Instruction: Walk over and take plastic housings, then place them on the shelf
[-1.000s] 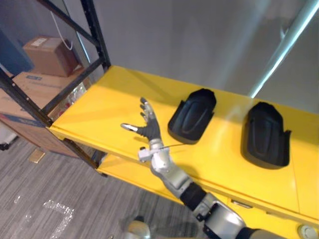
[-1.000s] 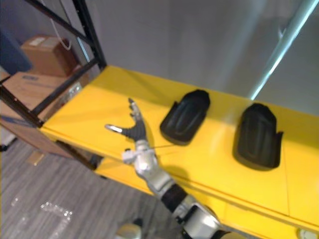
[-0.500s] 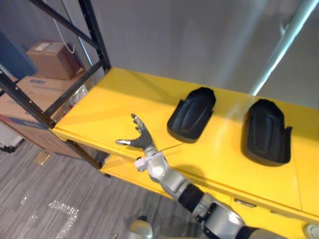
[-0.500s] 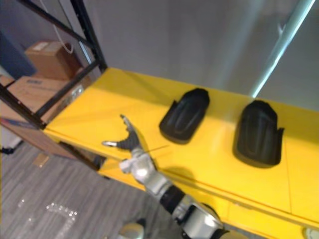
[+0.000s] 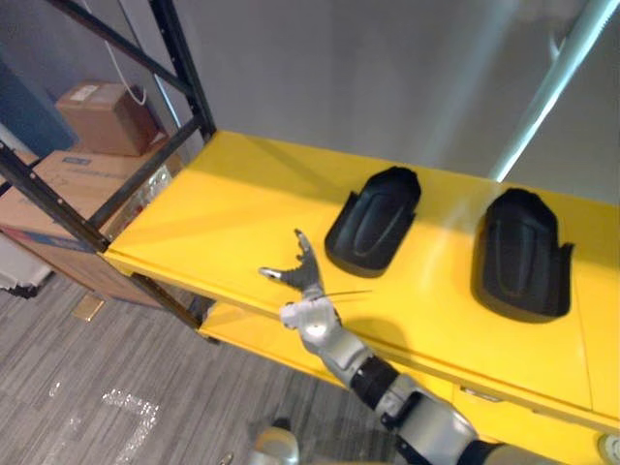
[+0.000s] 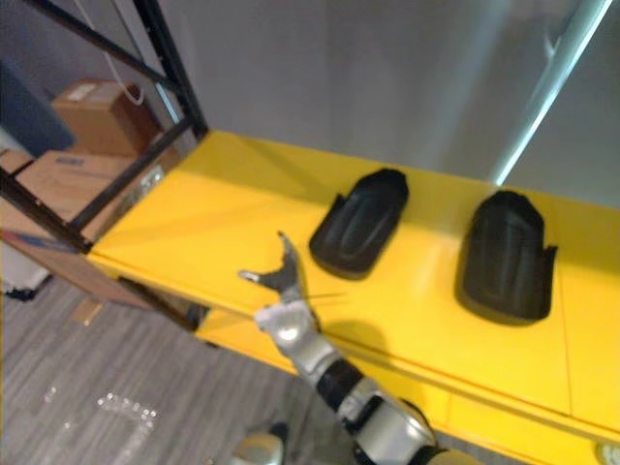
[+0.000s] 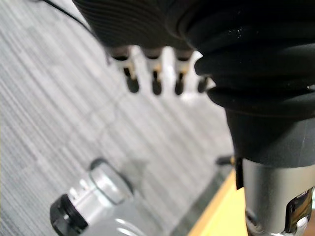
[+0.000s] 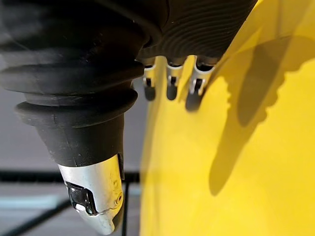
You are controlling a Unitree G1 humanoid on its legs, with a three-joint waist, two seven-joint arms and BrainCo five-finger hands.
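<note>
Yellow shelf (image 5: 213,203) carries the left housing (image 5: 374,223) and right housing (image 5: 519,257) well apart, and with my right hand (image 5: 304,276) spread empty at its front edge and my left hand (image 7: 155,73) hanging with slack, empty fingers over the floor (image 7: 54,103), I judge the placing done.

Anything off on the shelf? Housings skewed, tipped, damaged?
Nothing stands out. The left plastic housing and the right plastic housing lie flat on the yellow shelf, apart, inside its edges. The right robot hand is open, empty.
</note>
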